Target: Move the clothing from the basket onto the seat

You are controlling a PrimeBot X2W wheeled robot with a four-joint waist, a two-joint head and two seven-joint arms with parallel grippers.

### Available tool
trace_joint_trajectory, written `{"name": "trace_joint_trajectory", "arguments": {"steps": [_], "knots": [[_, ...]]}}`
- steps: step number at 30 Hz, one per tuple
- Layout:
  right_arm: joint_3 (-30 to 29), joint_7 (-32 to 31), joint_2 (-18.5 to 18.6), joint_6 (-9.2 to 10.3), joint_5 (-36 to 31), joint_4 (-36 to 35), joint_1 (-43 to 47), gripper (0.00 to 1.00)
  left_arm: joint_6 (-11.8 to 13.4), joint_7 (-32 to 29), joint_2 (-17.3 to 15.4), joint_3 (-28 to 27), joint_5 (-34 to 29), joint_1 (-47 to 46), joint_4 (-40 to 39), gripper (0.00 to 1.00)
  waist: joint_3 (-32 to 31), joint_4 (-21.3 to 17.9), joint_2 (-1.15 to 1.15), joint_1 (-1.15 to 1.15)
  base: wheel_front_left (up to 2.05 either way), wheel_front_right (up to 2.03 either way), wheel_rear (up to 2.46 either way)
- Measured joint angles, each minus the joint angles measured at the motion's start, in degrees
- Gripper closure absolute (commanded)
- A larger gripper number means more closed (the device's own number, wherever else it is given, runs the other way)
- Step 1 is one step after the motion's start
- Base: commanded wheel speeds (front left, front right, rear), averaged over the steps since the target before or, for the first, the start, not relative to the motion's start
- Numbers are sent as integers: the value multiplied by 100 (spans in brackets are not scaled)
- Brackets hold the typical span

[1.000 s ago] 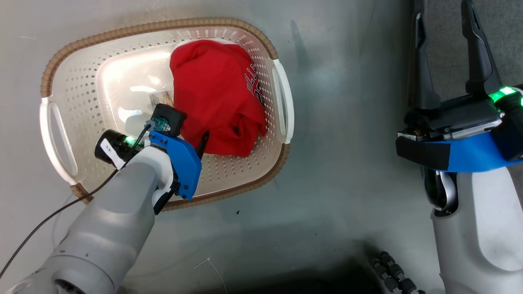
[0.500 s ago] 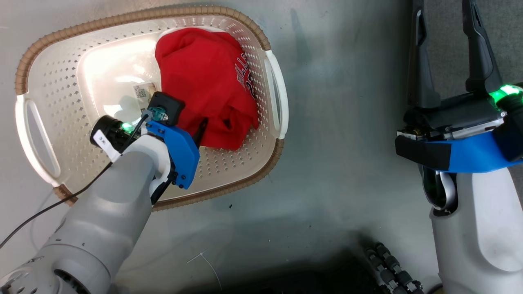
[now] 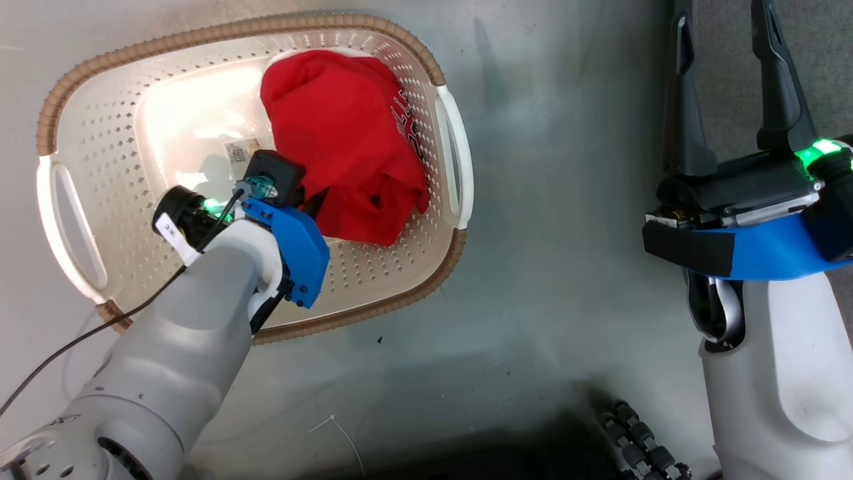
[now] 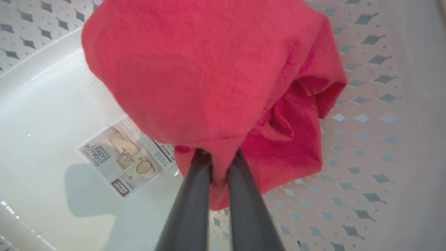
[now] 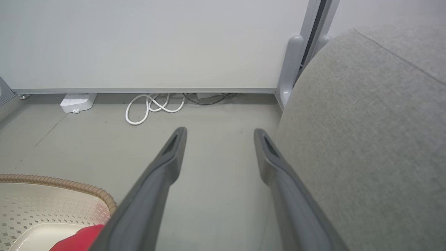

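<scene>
One piece of red clothing [image 3: 340,133] with white lettering, head view: bunched in the basket [image 3: 233,30], toward its 3 o'clock handle. The basket stands on the grey floor [image 3: 546,233] at 10 o'clock of the frame. Left gripper [image 3: 318,200] reaches into the basket at the garment's 7 o'clock edge, tips sunk in fabric. Right gripper [image 3: 721,27] at 2 o'clock, fingers spread wide and holding nothing, seat [image 3: 830,60] behind it.

Left wrist view: both fingers pressed nearly together, a fold of the garment's lower edge pinched between them. Label sticker [image 4: 122,157] on the basket floor at 8 o'clock.

Right wrist view: fingers wide apart and empty above floor. Seat at 3 o'clock; basket rim and a red corner at 7 o'clock. White cable [image 5: 153,106] and power strip [image 5: 77,103] by the wall at 11 o'clock.
</scene>
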State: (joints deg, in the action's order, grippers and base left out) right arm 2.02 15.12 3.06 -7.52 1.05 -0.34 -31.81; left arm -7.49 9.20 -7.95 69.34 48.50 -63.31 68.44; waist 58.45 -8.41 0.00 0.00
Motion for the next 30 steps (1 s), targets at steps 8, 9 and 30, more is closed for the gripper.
{"name": "trace_joint_trajectory", "arguments": {"steps": [8, 9, 30], "knots": [[-21, 0, -4, 0, 7, 69, 1, 0, 0, 226, 73, 172, 138, 20, -183, 100, -242, 77, 0, 0, 0, 0, 0], [-22, 0, -4, 0, 5, 82, 1, 0, 1, 261, 91, 189, 151, 32, -218, 100, -286, 95, 0, 0, 0, 0, 0], [-62, 0, 136, 0, 59, 559, 324, 0, 1, 581, 185, 141, -113, 558, -1155, 100, -1697, 582, 0, 0, 0, 0, 0]]}}
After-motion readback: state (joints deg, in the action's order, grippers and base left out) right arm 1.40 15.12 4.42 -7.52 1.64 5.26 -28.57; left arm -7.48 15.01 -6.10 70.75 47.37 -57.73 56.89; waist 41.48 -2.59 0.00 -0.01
